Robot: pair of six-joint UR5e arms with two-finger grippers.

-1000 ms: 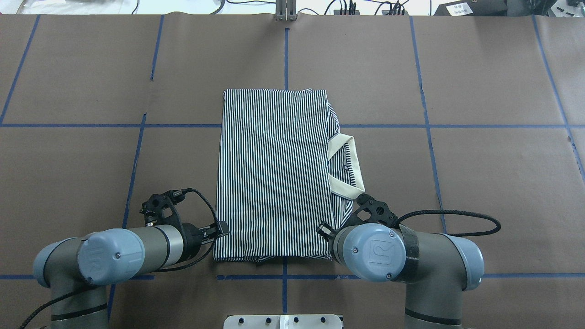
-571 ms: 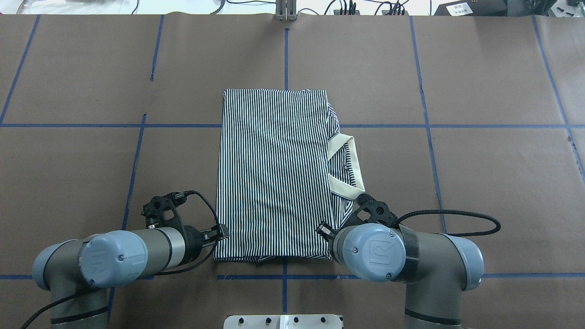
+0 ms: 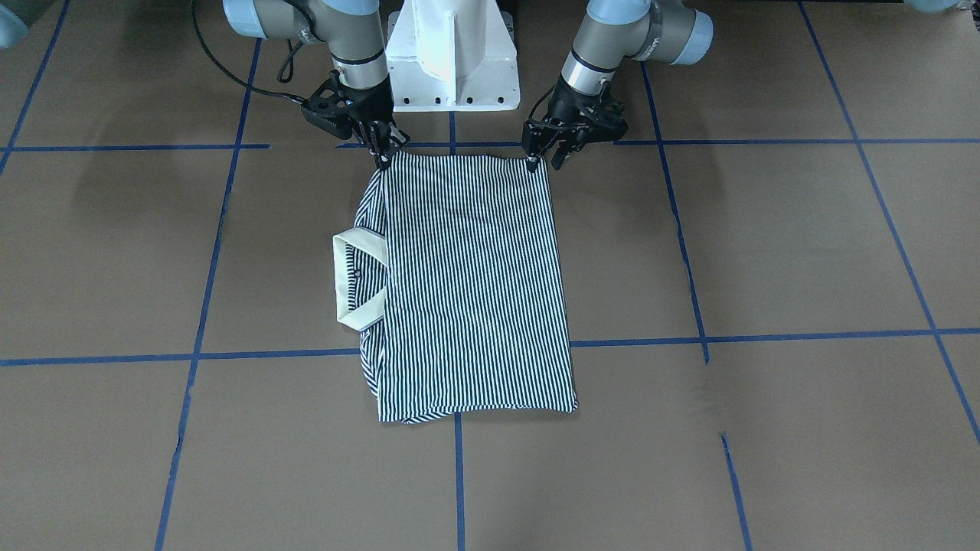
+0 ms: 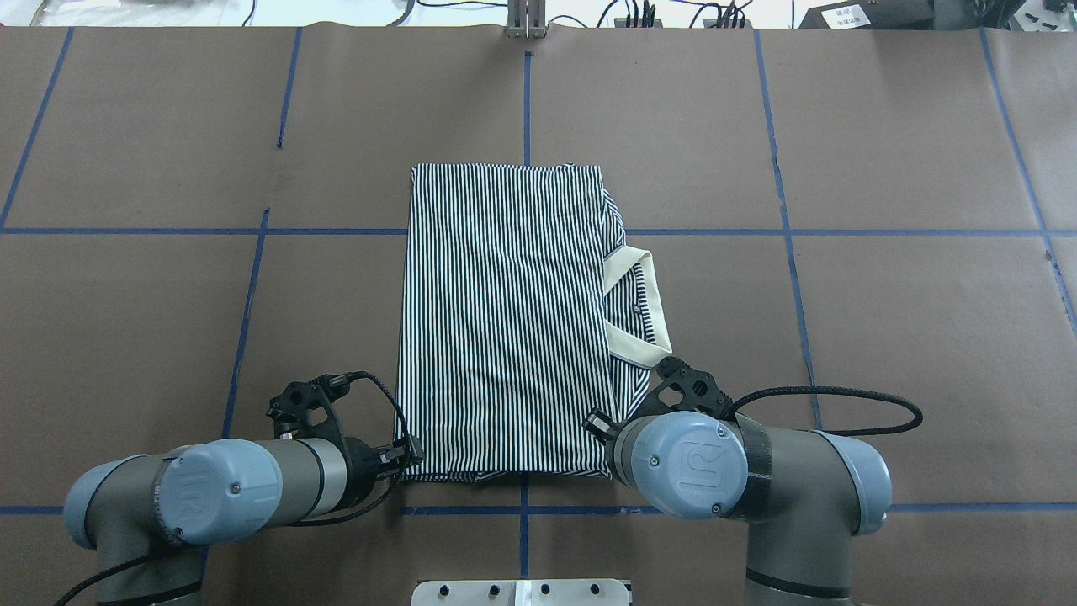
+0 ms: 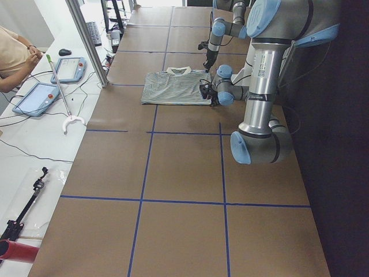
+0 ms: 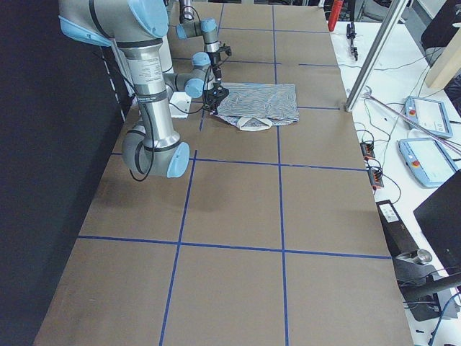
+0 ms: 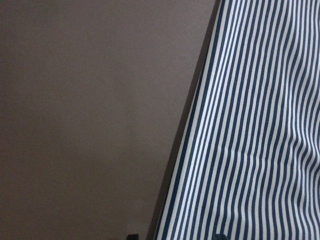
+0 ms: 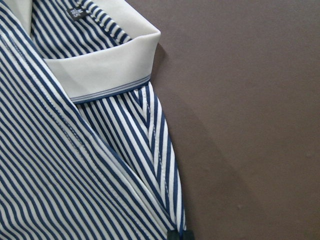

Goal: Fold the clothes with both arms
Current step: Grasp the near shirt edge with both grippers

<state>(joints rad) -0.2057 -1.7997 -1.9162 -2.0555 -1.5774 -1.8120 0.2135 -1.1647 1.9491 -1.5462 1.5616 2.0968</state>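
Observation:
The striped polo shirt (image 4: pixel 505 320) lies flat on the table, folded into a tall rectangle, with its cream collar (image 4: pixel 644 307) sticking out on its right side. My left gripper (image 4: pixel 410 454) is open at the shirt's near left corner. In the left wrist view the shirt's edge (image 7: pixel 250 125) runs between the two spread fingertips. My right gripper (image 3: pixel 382 155) is at the near right corner, fingers together on the shirt's edge (image 8: pixel 165 200). In the overhead view its own wrist hides it. The front view shows the left gripper (image 3: pixel 543 161) with its fingers apart.
Brown paper with blue tape lines (image 4: pixel 526 101) covers the table. The white pedestal (image 3: pixel 452 53) stands between the arms, just in front of the shirt's near edge. The right arm's black cable (image 4: pixel 841 396) loops over the table. An operator's tablets (image 5: pixel 34 98) lie beyond the far edge.
My left gripper has moved along the shirt's left edge toward the robot, down to the near left corner. The right arm and the shirt have not moved.

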